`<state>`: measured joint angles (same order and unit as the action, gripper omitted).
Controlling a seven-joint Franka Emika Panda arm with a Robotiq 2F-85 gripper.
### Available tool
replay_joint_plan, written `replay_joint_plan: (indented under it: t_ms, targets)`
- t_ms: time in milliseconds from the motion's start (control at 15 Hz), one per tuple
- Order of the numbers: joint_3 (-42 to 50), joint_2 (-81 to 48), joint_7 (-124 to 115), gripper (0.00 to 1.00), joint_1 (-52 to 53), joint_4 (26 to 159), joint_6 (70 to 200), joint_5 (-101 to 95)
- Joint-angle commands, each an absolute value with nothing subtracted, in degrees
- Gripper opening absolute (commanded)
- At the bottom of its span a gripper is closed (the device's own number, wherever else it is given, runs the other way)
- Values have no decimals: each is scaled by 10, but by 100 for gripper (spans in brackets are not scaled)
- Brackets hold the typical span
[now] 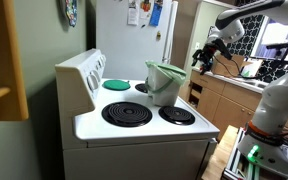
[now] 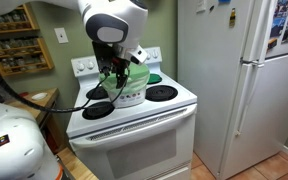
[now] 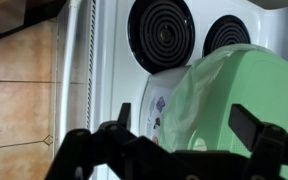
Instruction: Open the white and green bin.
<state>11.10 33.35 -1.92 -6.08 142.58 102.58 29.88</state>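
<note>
The white and green bin (image 1: 165,84) stands on the white stove between the burners, whitish body with a pale green lid on top. It also shows in an exterior view (image 2: 130,88) and fills the lower right of the wrist view (image 3: 224,105). I cannot tell whether the lid is fully shut. My gripper (image 3: 189,115) is open, its two black fingers wide apart, hovering beside the bin without touching it. It hangs in front of the bin in an exterior view (image 2: 119,66) and appears up and to the right of it in an exterior view (image 1: 203,57).
A flat dark-green disc (image 1: 116,84) lies on a back burner. Black coil burners (image 1: 127,113) (image 1: 177,116) sit at the stove's front. A white fridge (image 2: 244,80) stands beside the stove. A cluttered counter (image 1: 234,72) is nearby. The stove's raised control panel (image 1: 82,75) borders the back.
</note>
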Motion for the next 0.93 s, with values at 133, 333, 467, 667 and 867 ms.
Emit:
replay_joint_plan:
  t_ms: [133, 333, 467, 667, 867]
  targets:
    - [120, 283, 53, 100, -56, 1431, 1063, 421]
    - [104, 289, 28, 100, -70, 1423, 1043, 396]
    - [102, 290, 28, 100, -71, 1423, 1043, 396]
    - [110, 280, 42, 100, -64, 1423, 1045, 422]
    - [112, 272, 77, 100, -61, 1422, 1051, 457]
